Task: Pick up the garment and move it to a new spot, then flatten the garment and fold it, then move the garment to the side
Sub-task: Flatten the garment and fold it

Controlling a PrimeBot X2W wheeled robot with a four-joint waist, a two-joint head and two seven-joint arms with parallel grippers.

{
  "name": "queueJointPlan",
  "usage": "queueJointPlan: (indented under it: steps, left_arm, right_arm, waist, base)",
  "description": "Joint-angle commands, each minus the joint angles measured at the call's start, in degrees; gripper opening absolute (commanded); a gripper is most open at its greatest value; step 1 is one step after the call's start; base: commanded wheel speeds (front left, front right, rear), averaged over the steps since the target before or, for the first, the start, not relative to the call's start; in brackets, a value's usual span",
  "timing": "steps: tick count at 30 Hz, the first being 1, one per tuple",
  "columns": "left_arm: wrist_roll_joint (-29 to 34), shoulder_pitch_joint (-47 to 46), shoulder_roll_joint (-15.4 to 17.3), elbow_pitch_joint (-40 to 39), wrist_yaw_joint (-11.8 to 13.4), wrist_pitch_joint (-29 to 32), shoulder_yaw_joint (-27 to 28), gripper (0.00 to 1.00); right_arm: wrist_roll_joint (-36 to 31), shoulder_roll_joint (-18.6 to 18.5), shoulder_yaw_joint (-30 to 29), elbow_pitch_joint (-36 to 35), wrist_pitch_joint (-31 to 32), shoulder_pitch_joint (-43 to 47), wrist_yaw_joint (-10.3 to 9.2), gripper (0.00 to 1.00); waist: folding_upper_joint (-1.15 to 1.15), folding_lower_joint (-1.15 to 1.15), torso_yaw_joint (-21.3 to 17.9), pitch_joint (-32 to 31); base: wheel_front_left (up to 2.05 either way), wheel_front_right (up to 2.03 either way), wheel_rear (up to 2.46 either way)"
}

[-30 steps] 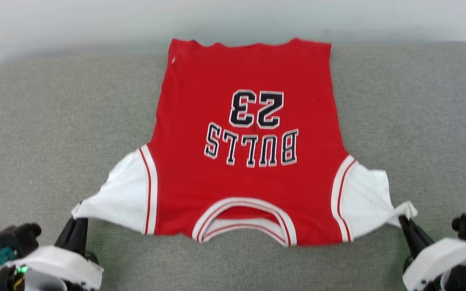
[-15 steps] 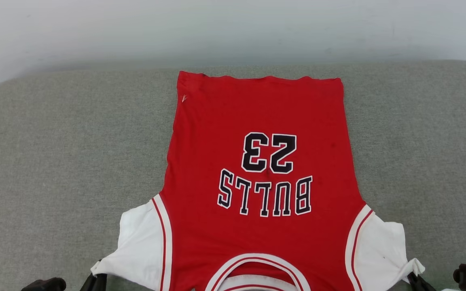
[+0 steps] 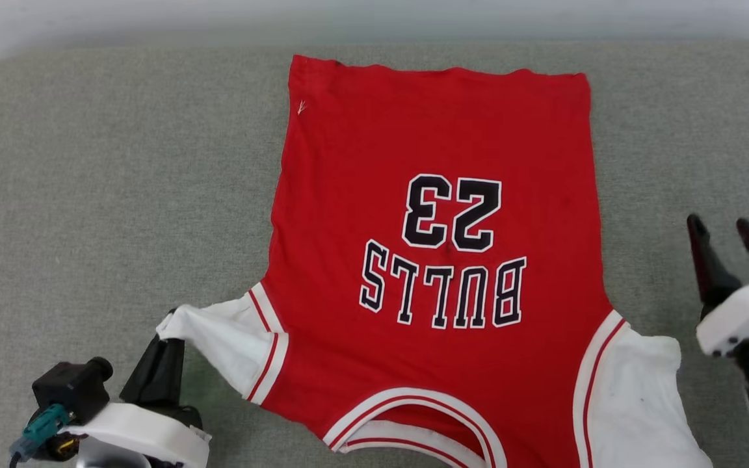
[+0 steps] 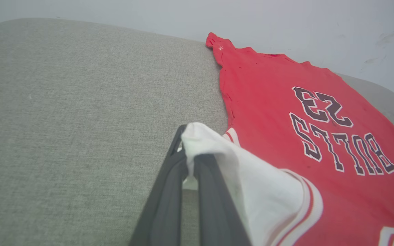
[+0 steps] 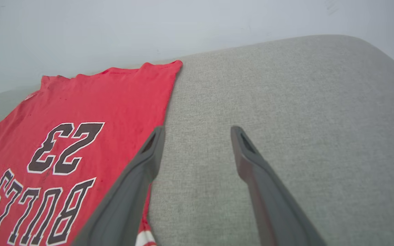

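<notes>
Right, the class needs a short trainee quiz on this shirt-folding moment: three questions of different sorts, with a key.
1. True or false: the right gripper is shut on the garment.
2. Which part does the left gripper pinch? A) far hem B) white sleeve C) collar
3. Fill in: the number printed on the garment is ___.
Key: 1 false, its jaws stand open, off the garment; 2 B; 3 23.

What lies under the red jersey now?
The jersey lies spread on the grey cushion, which shows around it on both sides. Anything else directly beneath the cloth is covered and cannot be seen.
</notes>
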Motion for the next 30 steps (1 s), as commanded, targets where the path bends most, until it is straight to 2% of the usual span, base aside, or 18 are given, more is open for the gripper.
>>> queueJointPlan:
  steps: [1, 7, 14, 20, 27, 30]
  left_arm:
    - [0.8, -1.3, -0.2, -0.8, -0.3, -0.4, 0.2, 0.00]
    - [4.2, -5.9, -2.2, -4.3, -1.5, -0.4, -0.4, 0.00]
    - [7.3, -10.4, -6.5, -7.0, -4.7, -0.4, 0.0, 0.00]
    - [8.7, -13.3, -9.8, -7.9, -8.1, -0.3, 0.2, 0.00]
    - [9.7, -15.1, -12.6, -7.2, -10.7, -0.3, 1.1, 0.00]
    - [10.0, -15.0, -13.3, -6.8, -11.3, -0.3, 1.8, 0.00]
  right_arm:
    - [-0.3, -0.5, -0.6, 1.4, 0.3, -3.3, -0.04, 1.00]
    - [-1.2, -3.6, -3.1, 10.6, 6.3, -17.9, -0.04, 1.00]
    - [-5.9, -6.8, -5.4, 20.0, 19.7, -33.4, -0.04, 1.00]
    - [-11.8, -6.8, -7.3, 25.3, 28.9, -44.5, -0.03, 1.00]
    - [-16.7, -6.6, -8.8, 29.5, 33.4, -50.5, -0.03, 1.00]
    - [-18.4, -5.5, -8.9, 33.3, 39.4, -48.1, -0.04, 1.00]
  waist:
    - [0.00, -0.01, 1.1, 1.9]
    - [0.00, -0.01, 5.2, 6.5]
    - [0.00, -0.01, 10.4, 11.6]
    - [0.00, -0.01, 13.6, 16.1]
    - [0.00, -0.01, 15.7, 19.5]
    - [0.00, -0.01, 15.8, 19.8]
  base:
    - [0.00, 0.00, 0.00]
    - [0.00, 0.00, 0.00]
    - [0.00, 0.00, 0.00]
    - [0.00, 0.00, 0.00]
    - [0.00, 0.00, 0.00]
    - [0.00, 0.00, 0.00]
